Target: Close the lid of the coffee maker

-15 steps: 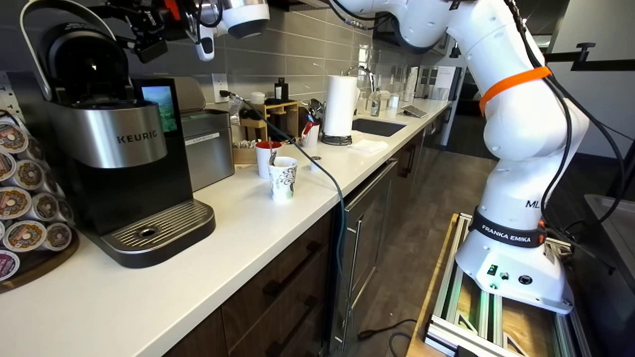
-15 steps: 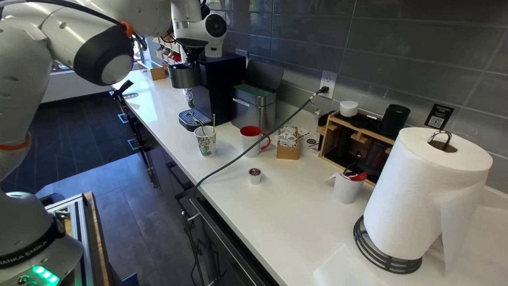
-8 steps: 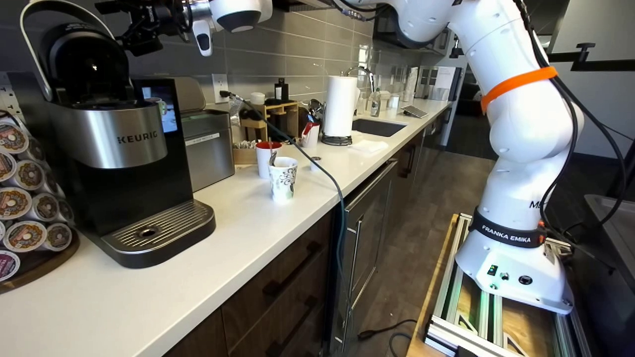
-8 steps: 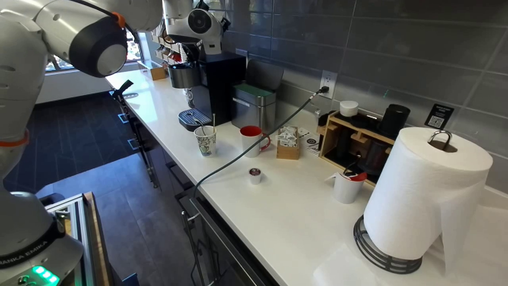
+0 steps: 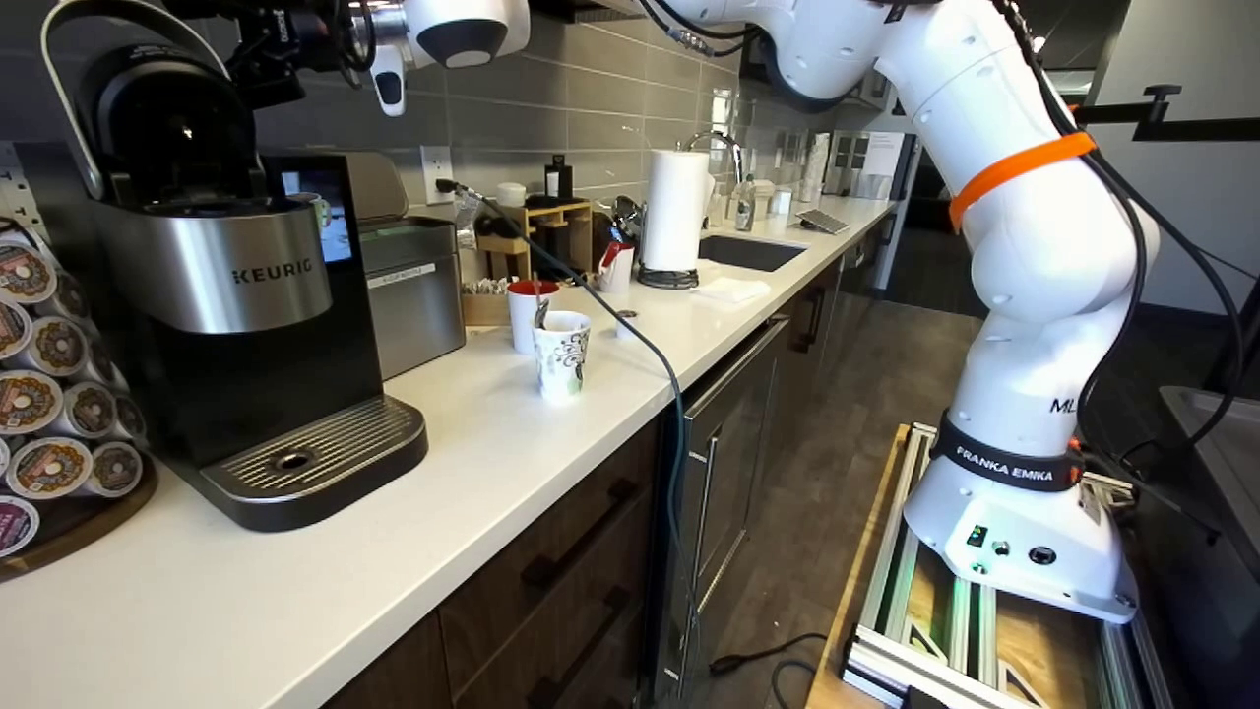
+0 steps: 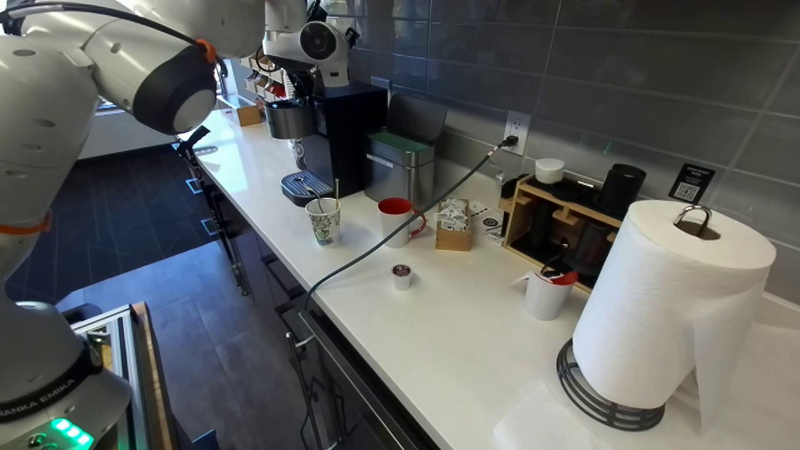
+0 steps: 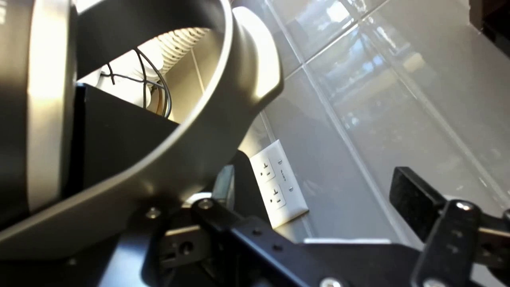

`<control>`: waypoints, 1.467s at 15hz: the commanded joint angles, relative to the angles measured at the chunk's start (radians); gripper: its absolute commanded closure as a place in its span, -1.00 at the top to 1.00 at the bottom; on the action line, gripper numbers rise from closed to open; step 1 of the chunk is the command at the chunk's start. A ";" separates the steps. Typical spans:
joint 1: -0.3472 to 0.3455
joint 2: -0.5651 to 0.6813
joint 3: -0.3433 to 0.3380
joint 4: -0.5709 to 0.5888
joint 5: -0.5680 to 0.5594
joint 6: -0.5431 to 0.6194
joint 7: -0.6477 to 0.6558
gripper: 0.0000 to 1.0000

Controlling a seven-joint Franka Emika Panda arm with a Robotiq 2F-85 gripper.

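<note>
The coffee maker [image 5: 217,266] stands on the counter. It also shows in an exterior view [image 6: 353,134], where the arm hides its lid. The glossy black lid [image 5: 162,123] is tilted up and open above the silver band, with its arched silver handle [image 5: 128,12] raised. My gripper [image 5: 266,74] is at the lid's right side, partly hidden behind it. In the wrist view, my gripper [image 7: 318,191] is open with nothing between its fingers. The grey curved handle [image 7: 227,131] passes close beside the left finger; I cannot tell whether they touch.
A metal bin [image 5: 413,295] stands right beside the coffee maker. A paper cup [image 5: 562,354], a red-rimmed mug [image 6: 395,222] and a hanging cable [image 5: 610,310] are further right. Coffee pods [image 5: 49,394] stand at the left. A tiled wall with an outlet [image 7: 279,183] is behind.
My gripper has moved left and slightly up in an exterior view, closer to the lid. The lid has not moved. The coffee maker's screen picture changed.
</note>
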 commanded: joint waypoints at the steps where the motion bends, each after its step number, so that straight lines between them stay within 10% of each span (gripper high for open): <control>1: -0.017 0.097 0.068 0.075 -0.026 -0.078 -0.136 1.00; 10: 0.022 0.124 0.014 0.086 -0.133 -0.079 -0.306 1.00; 17: 0.007 0.202 0.036 0.175 -0.111 -0.347 -0.264 1.00; 19: 0.092 0.118 -0.125 0.200 -0.050 -0.322 -0.222 1.00; 20: 0.014 0.168 -0.005 0.151 -0.102 -0.323 -0.271 1.00; 22: 0.053 0.147 -0.072 0.180 -0.079 -0.323 -0.254 1.00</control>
